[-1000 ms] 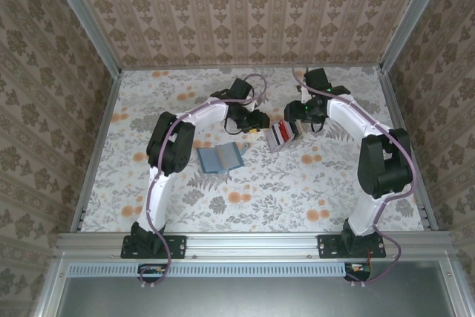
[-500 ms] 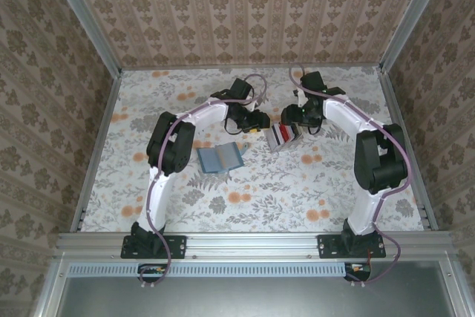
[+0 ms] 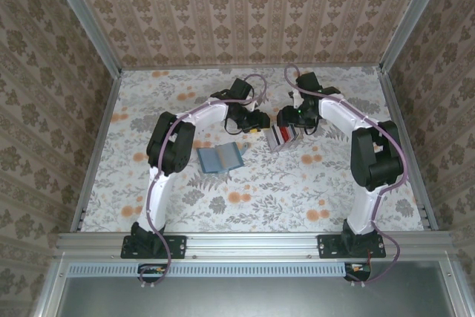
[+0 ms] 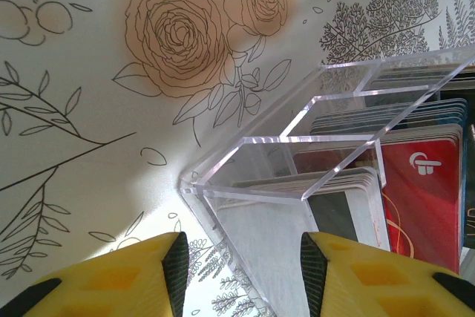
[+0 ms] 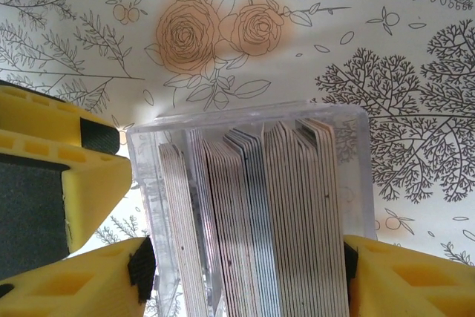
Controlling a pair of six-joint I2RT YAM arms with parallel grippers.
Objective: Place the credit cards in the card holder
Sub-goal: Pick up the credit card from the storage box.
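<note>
Jaws wide and empty, the right gripper (image 5: 245, 283) straddles a clear acrylic slotted rack (image 5: 223, 128) of thin plastic credit cards (image 5: 260, 206); the left gripper (image 4: 241, 276), less widely spread, flanks its corner. The teal folding card holder (image 3: 220, 158) lies open on the table, nearer-left. Next, seemingly: pinch one card.

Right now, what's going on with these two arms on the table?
Both arms meet at the clear card rack in the middle of the table. The right gripper is open, with a finger on each side of the rack, which is packed with upright credit cards. The left gripper is open too, hovering at the rack's corner. The teal card holder lies open beside the left arm; I can't tell whether it holds a card.
</note>
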